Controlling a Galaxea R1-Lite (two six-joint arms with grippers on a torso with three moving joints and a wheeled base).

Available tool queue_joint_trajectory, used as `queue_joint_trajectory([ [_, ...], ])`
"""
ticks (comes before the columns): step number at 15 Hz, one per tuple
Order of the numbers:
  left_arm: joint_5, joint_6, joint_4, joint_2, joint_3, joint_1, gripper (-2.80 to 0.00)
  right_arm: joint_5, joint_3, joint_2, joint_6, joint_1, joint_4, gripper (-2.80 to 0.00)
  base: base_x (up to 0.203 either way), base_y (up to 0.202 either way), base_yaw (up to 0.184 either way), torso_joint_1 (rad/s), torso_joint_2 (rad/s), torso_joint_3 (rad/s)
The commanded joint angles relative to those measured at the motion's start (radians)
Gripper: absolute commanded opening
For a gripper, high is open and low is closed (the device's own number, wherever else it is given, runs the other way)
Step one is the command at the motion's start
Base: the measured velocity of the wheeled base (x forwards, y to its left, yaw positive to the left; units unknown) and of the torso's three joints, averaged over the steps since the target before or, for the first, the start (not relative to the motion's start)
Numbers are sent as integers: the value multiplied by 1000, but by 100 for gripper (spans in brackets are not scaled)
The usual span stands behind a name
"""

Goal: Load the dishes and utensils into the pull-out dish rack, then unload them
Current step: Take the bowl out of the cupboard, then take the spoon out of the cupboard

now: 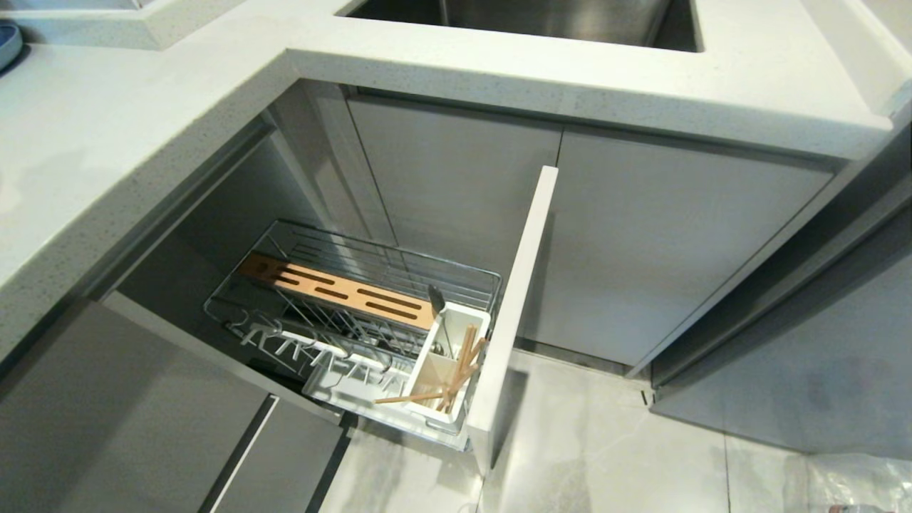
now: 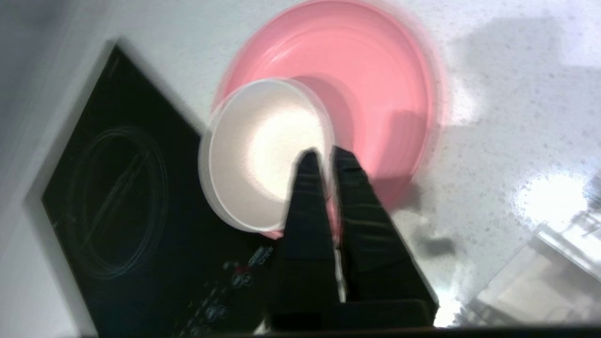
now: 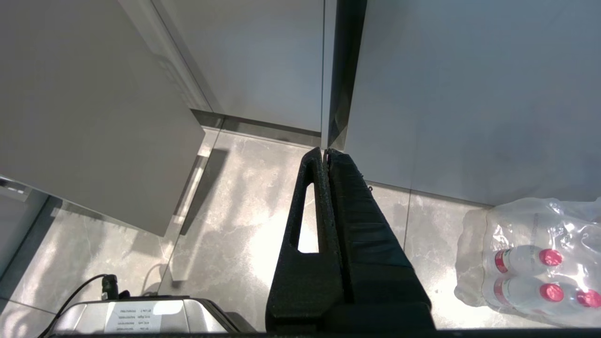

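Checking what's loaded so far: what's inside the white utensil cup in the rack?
The utensil cup holds the wooden chopsticks, leaning, one tipped over its rim, and the dark spoon standing at its back. Their lower ends are hidden.

A speckled white counter (image 1: 142, 128) wraps the corner above pale grey cabinet doors (image 1: 662, 242), with a steel sink (image 1: 527, 18) set in it and glossy marbled floor tiles (image 1: 605, 442) below the doors.

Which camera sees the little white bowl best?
The left wrist view: the little white bowl fills its middle, its rim pinched in the left hand, above the pink bowl. The head view and right wrist view do not show it.
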Motion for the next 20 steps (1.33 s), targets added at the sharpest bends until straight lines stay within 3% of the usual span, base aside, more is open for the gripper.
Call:
queue_joint_trajectory([
  [1, 2, -70, -14, -68, 17, -93, -280, 0, 2, 0, 0, 0, 0, -280, 0, 0, 0, 0, 0, 0],
  [8, 16, -522, -190, -110, 113, -618, -280, 0, 2, 0, 0, 0, 0, -280, 0, 0, 0, 0, 0, 0],
  [10, 2, -614, -236, -41, 141, -733, -280, 0, 2, 0, 0, 0, 0, -280, 0, 0, 0, 0, 0, 0],
  [14, -5, -744, -263, 156, 143, -870, -280, 0, 2, 0, 0, 0, 0, -280, 0, 0, 0, 0, 0, 0],
  [18, -10, -846, -263, 335, 143, -917, -280, 0, 2, 0, 0, 0, 0, -280, 0, 0, 0, 0, 0, 0],
  [20, -88, -878, -259, 402, 150, -921, -280, 0, 2, 0, 0, 0, 0, -280, 0, 0, 0, 0, 0, 0],
])
